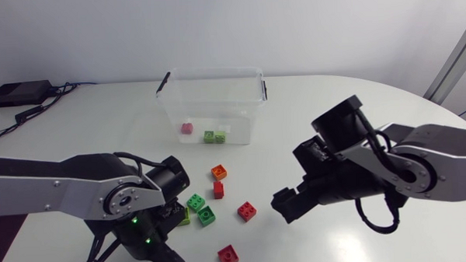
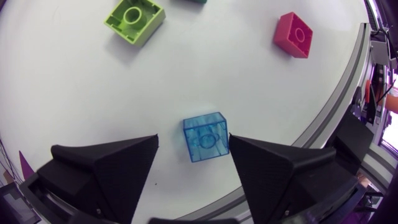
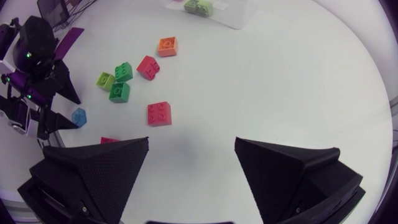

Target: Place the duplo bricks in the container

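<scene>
While the left gripper (image 2: 193,144) stands open astride a blue brick (image 2: 205,137) close to the table (image 2: 249,81) edge, the right gripper (image 3: 191,144) hangs open over the tabletop. A red brick (image 1: 247,211) and other loose ones lie between the arms. Beyond them, the container (image 1: 248,107) holds three bricks.

**Loose bricks lay on a white table (image 1: 310,105) before a clear container (image 1: 240,107).**
The container stood at 12 o'clock from the table's middle, a black box (image 1: 18,93) at 10 o'clock. Toward 6 o'clock lay an orange brick (image 1: 219,172), a red brick (image 1: 219,190) just at its 6 o'clock, a green brick (image 1: 195,201) and a second green brick (image 1: 207,216) touching, and a second red brick (image 1: 247,211) at their 3 o'clock. A blue brick (image 2: 205,138) sat near the rim.
</scene>
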`<state>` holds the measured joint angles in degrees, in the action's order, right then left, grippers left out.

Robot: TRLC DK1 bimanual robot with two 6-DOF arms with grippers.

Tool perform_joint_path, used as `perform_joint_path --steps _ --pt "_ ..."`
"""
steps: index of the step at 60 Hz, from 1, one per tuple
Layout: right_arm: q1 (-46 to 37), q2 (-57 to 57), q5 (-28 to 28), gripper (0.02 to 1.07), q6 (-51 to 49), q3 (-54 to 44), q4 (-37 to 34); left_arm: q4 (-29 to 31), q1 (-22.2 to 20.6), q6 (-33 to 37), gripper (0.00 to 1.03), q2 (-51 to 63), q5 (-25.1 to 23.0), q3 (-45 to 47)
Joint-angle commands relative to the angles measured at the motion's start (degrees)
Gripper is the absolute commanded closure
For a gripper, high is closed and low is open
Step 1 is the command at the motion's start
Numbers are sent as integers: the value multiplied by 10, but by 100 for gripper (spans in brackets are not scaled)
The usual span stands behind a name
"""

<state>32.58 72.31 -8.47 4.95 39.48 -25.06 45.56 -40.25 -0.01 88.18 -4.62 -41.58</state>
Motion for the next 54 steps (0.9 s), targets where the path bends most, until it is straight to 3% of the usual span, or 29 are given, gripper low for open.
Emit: perform_joint_path --steps 1,5,11,30,54 --pt "31 26 14 7 16 16 6 -4 -1 -12 51 11 1 12" --pt "50 41 25 7 15 19 7 -12 8 -11 68 15 -6 12" --pt "61 71 28 7 10 27 15 -15 14 -8 73 22 -8 14" --pt "95 188 63 7 -2 99 20 -27 25 -3 76 -14 -9 12" --pt "117 263 67 16 1 154 -22 -29 115 26 76 -105 -8 -46"
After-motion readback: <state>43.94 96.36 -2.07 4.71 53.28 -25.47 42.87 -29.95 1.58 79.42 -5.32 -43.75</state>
